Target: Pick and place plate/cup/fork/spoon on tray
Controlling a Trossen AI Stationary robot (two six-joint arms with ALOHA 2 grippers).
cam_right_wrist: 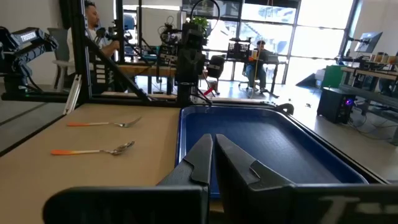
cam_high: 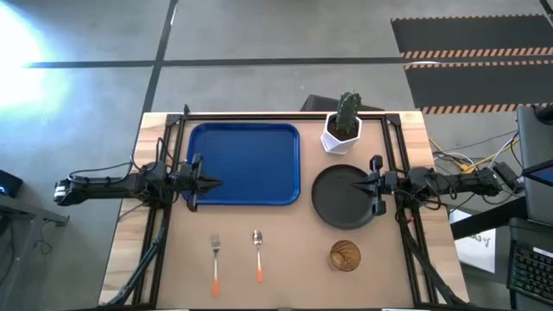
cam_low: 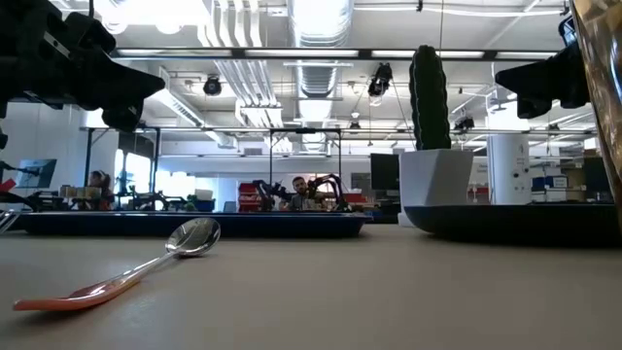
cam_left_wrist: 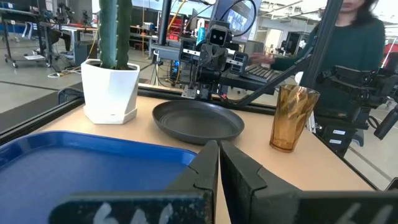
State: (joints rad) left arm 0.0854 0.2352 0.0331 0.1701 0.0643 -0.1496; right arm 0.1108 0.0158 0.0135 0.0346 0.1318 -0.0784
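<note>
Spoon (cam_low: 126, 270) nearest in low view, fork (cam_high: 215, 263) seemingly only overhead

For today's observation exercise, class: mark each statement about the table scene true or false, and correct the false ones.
1. The tray has nothing on it. True.
2. The cup stands on the plate. False: it stands on the table, apart from the plate.
3. The fork and spoon lie side by side on the table. True.
4. The right gripper holds the spoon. False: its fingers are shut on nothing, above the plate.
5. The cactus pot sits beside the tray's corner. True.
6. The left gripper hangs over the cup. False: it is over the tray.
</note>
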